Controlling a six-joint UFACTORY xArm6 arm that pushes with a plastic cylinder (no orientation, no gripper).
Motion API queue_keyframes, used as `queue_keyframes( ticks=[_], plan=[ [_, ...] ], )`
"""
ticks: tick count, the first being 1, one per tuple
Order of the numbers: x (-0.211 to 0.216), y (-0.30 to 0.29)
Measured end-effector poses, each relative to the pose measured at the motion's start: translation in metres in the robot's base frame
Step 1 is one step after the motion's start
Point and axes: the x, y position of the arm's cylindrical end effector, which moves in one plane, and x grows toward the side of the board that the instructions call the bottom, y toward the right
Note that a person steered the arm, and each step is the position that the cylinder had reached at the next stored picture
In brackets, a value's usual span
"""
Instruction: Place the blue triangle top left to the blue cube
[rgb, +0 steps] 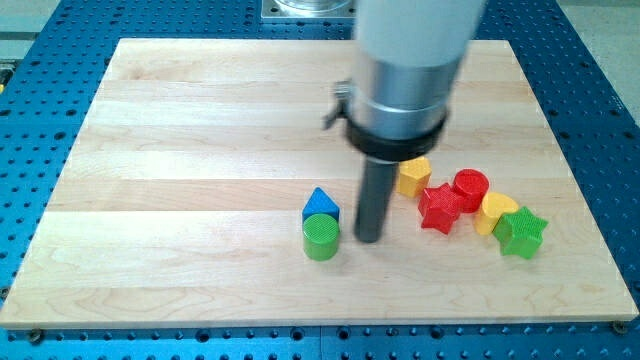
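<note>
Pale grey cylindrical arm body entering from the view's top, black collar ring around its lower end, straight dark rod hanging vertically beneath it, my tip (368, 239) set down at board level, slightly below the view's centre

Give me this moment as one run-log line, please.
my tip right of blue triangle, not touching | green cylinder just below triangle | blue cube not visible

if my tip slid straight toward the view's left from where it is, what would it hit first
Probably the green cylinder, just left of my tip. The blue triangle sits slightly higher, likely missed, though depth is unclear.
</note>
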Motion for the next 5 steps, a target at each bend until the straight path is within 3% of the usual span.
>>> queue_keyframes(
  ticks=[2,3,5],
  plan=[
    [-0.064,-0.060],
    [-0.041,-0.035],
    [-0.051,-0.117]
  ],
)
